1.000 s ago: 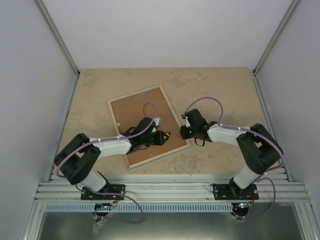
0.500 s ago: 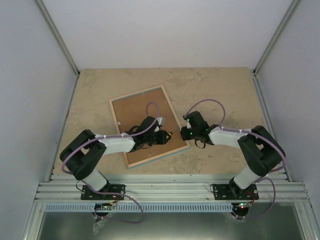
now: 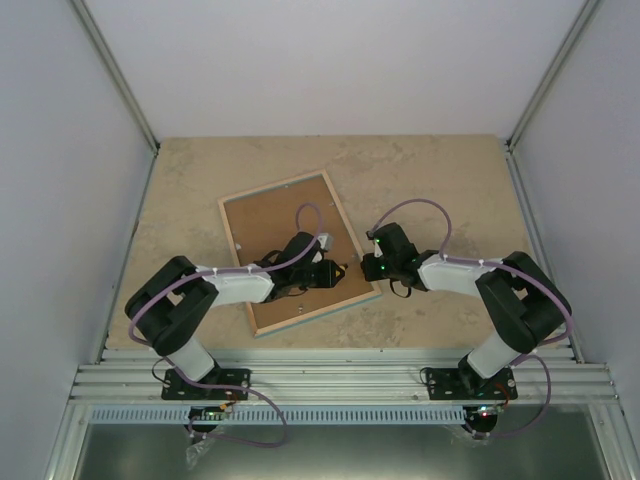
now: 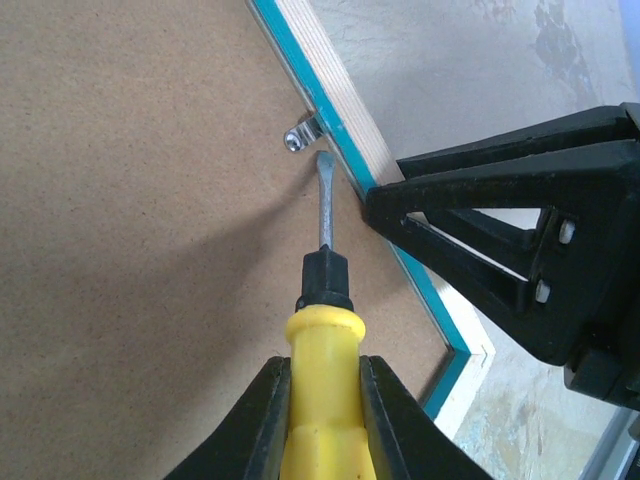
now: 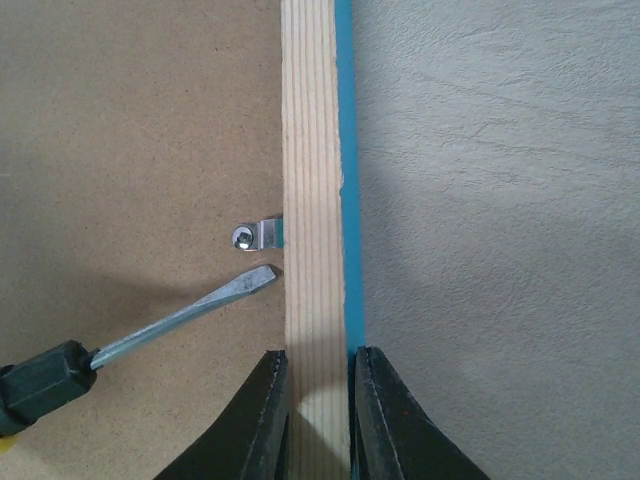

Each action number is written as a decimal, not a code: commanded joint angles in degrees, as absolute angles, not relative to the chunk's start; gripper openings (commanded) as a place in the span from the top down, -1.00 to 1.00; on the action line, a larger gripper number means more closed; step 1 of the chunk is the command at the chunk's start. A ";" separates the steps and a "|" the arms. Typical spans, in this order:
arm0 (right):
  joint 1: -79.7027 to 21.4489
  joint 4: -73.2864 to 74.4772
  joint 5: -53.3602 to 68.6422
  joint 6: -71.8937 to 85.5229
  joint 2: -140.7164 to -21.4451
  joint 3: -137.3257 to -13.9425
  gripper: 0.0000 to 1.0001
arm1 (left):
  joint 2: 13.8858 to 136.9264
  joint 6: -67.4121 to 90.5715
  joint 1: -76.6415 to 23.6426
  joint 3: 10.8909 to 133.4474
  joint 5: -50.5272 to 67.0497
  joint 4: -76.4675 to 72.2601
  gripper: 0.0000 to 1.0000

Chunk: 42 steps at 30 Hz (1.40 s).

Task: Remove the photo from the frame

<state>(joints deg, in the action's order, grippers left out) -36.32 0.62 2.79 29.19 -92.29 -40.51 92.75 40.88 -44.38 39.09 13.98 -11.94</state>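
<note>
Just ahead of the left gripper, a flat-bladed screwdriver pointed at a small metal clip. The gripper's fingers were closed tight on the yellow handle. The blade tip lay on the brown backing board, just beside the clip and, as far as I could tell, not under it.

The frame lay face down on the table. That put its pale wood rim and the board uppermost, where the clips could be reached. The right gripper was pinched narrow on that rim, one finger on the board side and the other against the blue outer edge, with the clip a little beyond its fingertips. To my eye that hold was there to steady the frame, so it would not slide when the blade pushed at the clip.

The photo itself could not be seen. I judged it sat beneath the board, inside the frame, under both grippers. The clip reached over the board, so the board was not yet free.
</note>
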 commanded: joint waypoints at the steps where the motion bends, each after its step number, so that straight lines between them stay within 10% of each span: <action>1: -36.48 -2.07 5.00 31.02 -91.47 -40.08 0.99 | 93.45 41.55 -44.74 40.45 12.11 -12.49 1.00; 42: -36.47 -3.40 6.87 31.30 -93.03 -39.77 0.99 | 91.14 53.25 -45.09 35.14 -7.73 -20.46 1.00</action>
